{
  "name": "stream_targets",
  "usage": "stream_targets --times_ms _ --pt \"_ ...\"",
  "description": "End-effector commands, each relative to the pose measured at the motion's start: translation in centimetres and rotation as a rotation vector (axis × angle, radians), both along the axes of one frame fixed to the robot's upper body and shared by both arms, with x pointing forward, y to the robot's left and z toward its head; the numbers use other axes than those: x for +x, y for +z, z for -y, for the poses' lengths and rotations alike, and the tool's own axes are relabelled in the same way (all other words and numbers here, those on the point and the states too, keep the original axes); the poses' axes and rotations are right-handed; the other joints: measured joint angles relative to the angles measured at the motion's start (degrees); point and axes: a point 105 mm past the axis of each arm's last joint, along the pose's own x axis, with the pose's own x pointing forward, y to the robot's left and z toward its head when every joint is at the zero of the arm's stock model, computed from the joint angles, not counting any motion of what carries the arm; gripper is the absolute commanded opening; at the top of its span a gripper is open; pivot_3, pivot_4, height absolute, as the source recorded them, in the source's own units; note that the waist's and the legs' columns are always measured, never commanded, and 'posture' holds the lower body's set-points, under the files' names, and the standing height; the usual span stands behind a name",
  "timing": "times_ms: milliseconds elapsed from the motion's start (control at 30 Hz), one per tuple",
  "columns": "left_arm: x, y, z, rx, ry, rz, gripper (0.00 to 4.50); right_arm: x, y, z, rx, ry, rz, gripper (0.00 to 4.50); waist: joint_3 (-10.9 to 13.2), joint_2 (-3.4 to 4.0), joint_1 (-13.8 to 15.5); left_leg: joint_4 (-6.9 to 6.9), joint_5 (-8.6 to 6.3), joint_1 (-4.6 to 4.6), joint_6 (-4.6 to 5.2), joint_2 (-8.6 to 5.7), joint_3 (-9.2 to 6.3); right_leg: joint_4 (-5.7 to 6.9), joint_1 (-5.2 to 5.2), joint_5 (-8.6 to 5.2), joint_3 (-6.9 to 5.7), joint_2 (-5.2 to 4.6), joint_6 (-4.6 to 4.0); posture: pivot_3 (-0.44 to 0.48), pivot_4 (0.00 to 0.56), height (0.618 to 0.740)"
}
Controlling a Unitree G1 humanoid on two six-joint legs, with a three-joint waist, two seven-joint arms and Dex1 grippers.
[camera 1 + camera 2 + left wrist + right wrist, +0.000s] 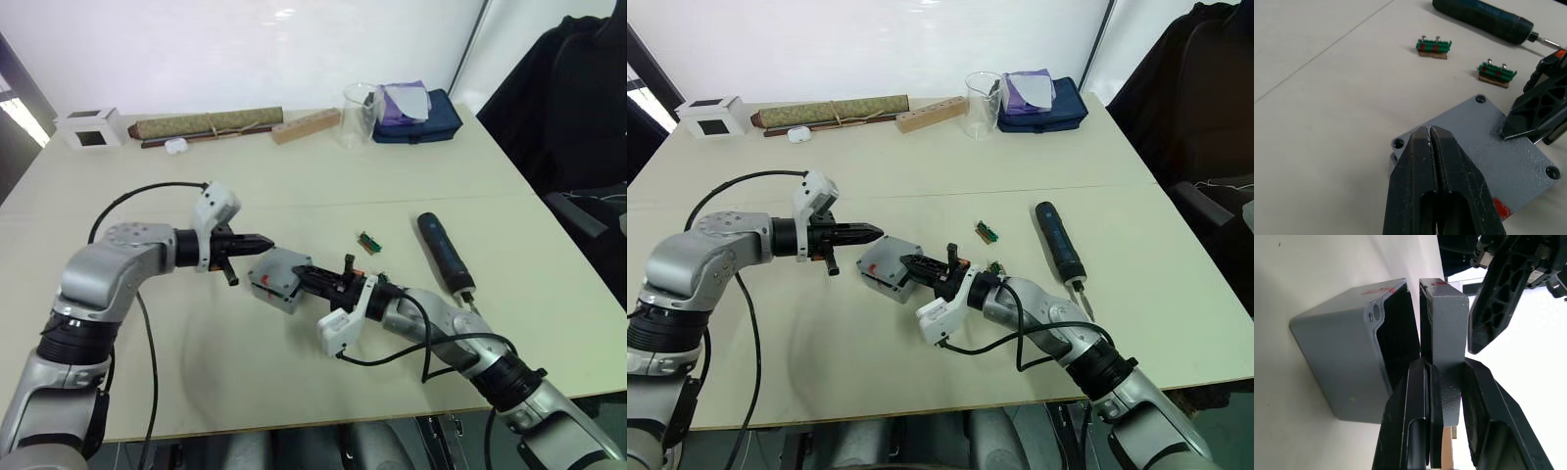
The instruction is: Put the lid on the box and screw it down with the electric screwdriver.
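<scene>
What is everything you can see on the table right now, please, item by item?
lid: 1, grey with red mark, held just above the box
box: 1, grey, table centre
electric screwdriver: 1, dark blue-black, lying right of box
small connector pieces: 2, green, between box and screwdriver
white cube: 1, far left
rolled scroll: 1, greenish, far edge
wooden block: 1, tan, far edge
clear beaker: 1, far edge
pouch: 1, navy, far right
left hand: shut, at lid's edge
right hand: shut on lid
</scene>
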Motion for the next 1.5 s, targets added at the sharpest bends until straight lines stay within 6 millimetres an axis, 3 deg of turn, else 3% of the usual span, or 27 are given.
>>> stream_targets --times_ms 33,333,533,600,767,867,1100,1167,1267,1367,1500 --pt "-0.4 0.6 0.4 0.016 -0.025 0.050 0.02 0.1 0.3 0.0 0.004 0.000 0.019 0.37 0.0 0.00 0.0 0.00 0.00 0.02 0.00 0.00 0.00 0.00 0.02 0.00 0.00 0.00 0.00 0.000 0.150 0.740" --pt "-1.0 -0.6 0.8 0.068 -0.054 0.043 0.02 -0.2 -0.5 0.2 -0.015 0.002 0.008 0.37 0.0 0.00 0.0 0.01 0.00 0.06 0.00 0.00 -0.01 0.00 0.08 0.00 -0.01 -0.01 0.00 0.000 0.150 0.740" --pt "-1.9 -3.5 1.8 0.190 -0.124 0.026 0.02 -0.3 -1.7 0.6 -0.040 -0.011 -0.021 0.37 -0.1 0.03 0.1 0.01 0.00 0.21 0.00 -0.03 -0.01 0.00 0.25 0.00 -0.01 -0.04 -0.01 0.000 0.150 0.740" --pt "-1.8 -4.9 1.8 0.234 -0.107 0.009 0.00 -0.2 -1.9 0.8 -0.036 -0.028 -0.034 1.38 -0.1 0.03 0.2 0.01 -0.01 0.41 0.01 -0.04 0.00 -0.01 0.48 -0.02 0.00 -0.04 -0.02 0.000 0.150 0.740" --pt "-1.8 -8.7 1.1 0.330 -0.053 -0.081 0.00 -0.3 -1.7 1.3 -0.031 -0.049 -0.027 3.22 -0.5 0.00 0.1 -0.18 -0.05 1.68 0.08 -0.03 0.00 -0.36 1.81 -0.20 -0.01 -0.02 -0.18 0.000 0.150 0.740" --pt "-1.9 -10.0 0.8 0.358 -0.026 -0.114 0.00 -0.4 -1.5 1.7 -0.031 -0.062 -0.027 3.22 -1.1 -0.02 0.1 -0.21 -0.11 2.15 0.14 -0.03 -0.01 -0.46 2.31 -0.49 0.00 -0.06 -0.27 0.000 0.150 0.740" --pt "-1.8 -11.5 -0.1 0.400 -0.011 -0.123 0.00 -1.6 -0.3 2.4 -0.016 -0.055 -0.027 3.22 -1.7 0.23 0.1 -0.24 -0.11 2.23 0.14 -0.03 0.00 -0.42 2.33 -0.50 0.02 -0.05 -0.27 0.000 0.150 0.740" --pt "-1.4 -11.1 0.1 0.338 0.009 -0.115 0.00 -2.5 0.5 3.1 0.018 -0.062 -0.064 3.22 -1.8 0.35 0.2 -0.24 -0.11 2.25 0.14 -0.03 0.00 -0.42 2.34 -0.53 0.03 -0.05 -0.22 0.000 0.150 0.740" --pt "-1.1 -7.4 0.9 0.085 0.009 -0.111 0.00 -2.6 2.0 3.9 0.209 -0.125 -0.241 3.22 -1.9 0.33 0.1 -0.26 -0.11 2.26 0.14 -0.01 0.01 -0.44 2.36 -0.61 0.03 -0.05 -0.11 0.000 0.150 0.740" --pt "-0.2 -2.5 -0.4 -0.104 0.042 -0.057 0.00 -2.4 3.6 4.8 0.512 -0.170 -0.561 2.60 -1.7 0.22 0.1 -0.31 -0.11 2.15 0.15 0.09 -0.06 -0.39 2.21 -0.60 -0.01 0.02 -0.12 0.000 0.150 0.740" --pt "1.0 1.2 -2.9 -0.203 0.125 -0.004 0.00 -2.1 3.2 4.8 0.610 -0.204 -0.818 1.11 -1.3 0.04 0.1 -0.31 -0.11 1.78 0.15 0.12 -0.09 -0.31 1.81 -0.46 -0.05 0.06 -0.30 0.000 0.150 0.740"
